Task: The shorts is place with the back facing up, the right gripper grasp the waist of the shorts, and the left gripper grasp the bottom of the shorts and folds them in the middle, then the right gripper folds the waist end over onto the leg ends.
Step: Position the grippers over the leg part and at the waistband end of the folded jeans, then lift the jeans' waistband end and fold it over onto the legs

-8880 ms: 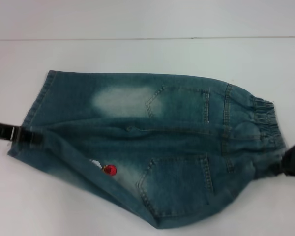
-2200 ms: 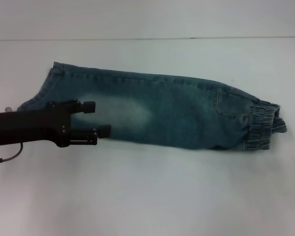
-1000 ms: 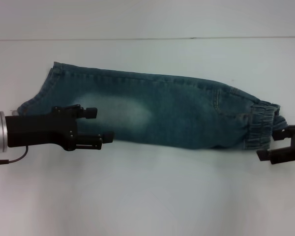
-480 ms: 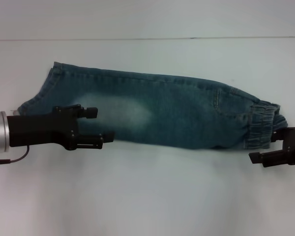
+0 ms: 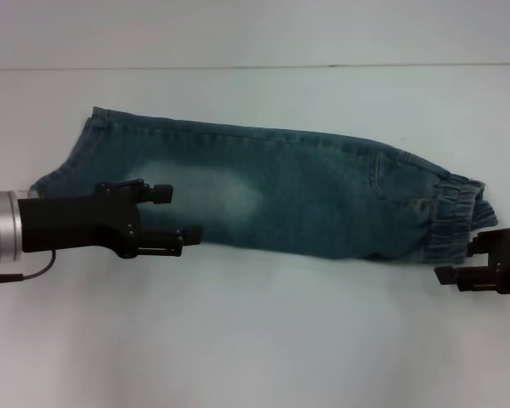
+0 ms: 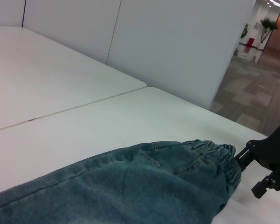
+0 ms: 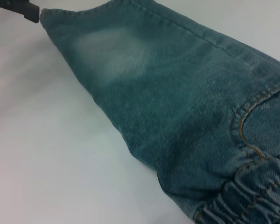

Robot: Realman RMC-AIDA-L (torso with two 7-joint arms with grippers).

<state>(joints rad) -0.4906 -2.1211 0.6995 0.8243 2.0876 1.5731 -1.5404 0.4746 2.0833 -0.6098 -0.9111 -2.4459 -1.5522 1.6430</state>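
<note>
The shorts point(image 5: 289, 191) lie folded lengthwise in a narrow band across the white table. The leg ends point(image 5: 72, 161) are at the left and the gathered elastic waist point(image 5: 455, 223) at the right. My left gripper point(image 5: 178, 215) hovers open over the near edge of the leg part, holding nothing. My right gripper point(image 5: 459, 257) stands open just in front of the waist, apart from the cloth. The left wrist view shows the shorts point(image 6: 130, 186) and the right gripper point(image 6: 266, 163) beside the waist. The right wrist view shows the shorts point(image 7: 177, 93) and a left fingertip point(image 7: 18, 9).
The white table point(image 5: 255, 340) extends bare in front of the shorts, with a seam line point(image 5: 238, 66) at the back. A white partition wall point(image 6: 177, 42) stands behind the table, seen in the left wrist view.
Since 8.9 s ago the shorts went from spread flat to folded lengthwise. Over the last second the left arm slid slightly right and the right gripper shifted a little by the waist.
</note>
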